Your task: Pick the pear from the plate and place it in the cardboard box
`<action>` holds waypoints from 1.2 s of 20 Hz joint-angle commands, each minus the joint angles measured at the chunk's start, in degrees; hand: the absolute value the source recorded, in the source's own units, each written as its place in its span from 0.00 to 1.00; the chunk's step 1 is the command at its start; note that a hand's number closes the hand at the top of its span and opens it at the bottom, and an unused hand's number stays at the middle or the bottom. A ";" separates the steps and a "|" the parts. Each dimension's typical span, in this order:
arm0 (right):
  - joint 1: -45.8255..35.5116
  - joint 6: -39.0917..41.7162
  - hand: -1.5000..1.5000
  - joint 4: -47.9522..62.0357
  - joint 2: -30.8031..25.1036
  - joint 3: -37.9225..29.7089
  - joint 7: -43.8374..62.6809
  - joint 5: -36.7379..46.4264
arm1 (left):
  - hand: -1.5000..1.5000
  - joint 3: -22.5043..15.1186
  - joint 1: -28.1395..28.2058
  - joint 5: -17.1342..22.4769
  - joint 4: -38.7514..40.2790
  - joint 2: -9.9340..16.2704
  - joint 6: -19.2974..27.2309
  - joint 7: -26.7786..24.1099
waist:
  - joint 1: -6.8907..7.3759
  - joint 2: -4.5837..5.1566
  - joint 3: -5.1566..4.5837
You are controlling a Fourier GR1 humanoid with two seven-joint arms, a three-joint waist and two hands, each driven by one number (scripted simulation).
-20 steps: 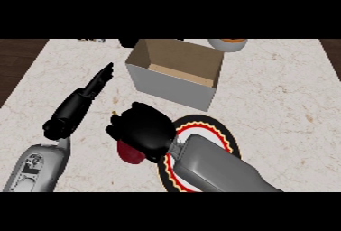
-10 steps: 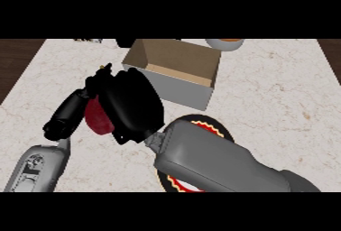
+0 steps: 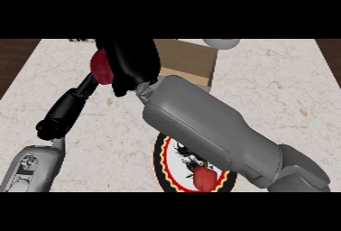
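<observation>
The pear (image 3: 100, 68) is dark red and only its left side shows, held up in my right hand (image 3: 130, 61), whose black fingers curl round it. The hand hangs at the left front corner of the open cardboard box (image 3: 188, 61), hiding that part of the box. My grey right forearm (image 3: 206, 131) runs down to the lower right and covers the upper right part of the plate (image 3: 174, 173), a round plate with a black, yellow and red rim. My left hand (image 3: 65, 110) lies open on the counter at the left, fingers straight and pointing toward the pear.
A pale round dish (image 3: 223, 43) with something orange in it stands behind the box at the far edge. A red patch (image 3: 203, 178) shows on the plate's face. Dark floor borders the marble counter (image 3: 286, 90) at left and right.
My right hand has carried the pear up and away from the plate toward the box's left corner. The forearm now hides less of the plate. The left hand has stayed put.
</observation>
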 commanded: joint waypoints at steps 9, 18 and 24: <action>-6.43 20.30 1.00 25.92 -2.90 -7.26 -15.66 -8.06 | 0.50 -1.13 1.23 -2.00 -1.24 -1.87 1.68 0.54 | -0.68 0.36 0.05; -5.83 30.58 0.00 38.01 -1.50 -7.56 -26.42 -7.24 | 0.50 1.01 -0.97 -0.37 -1.20 -0.69 -0.11 1.73 | -0.64 0.53 0.07; -6.53 28.22 0.00 37.46 -4.61 -12.75 -40.72 -10.14 | 0.50 0.29 1.97 -0.67 -3.01 -0.65 -0.87 0.48 | -0.36 0.44 0.12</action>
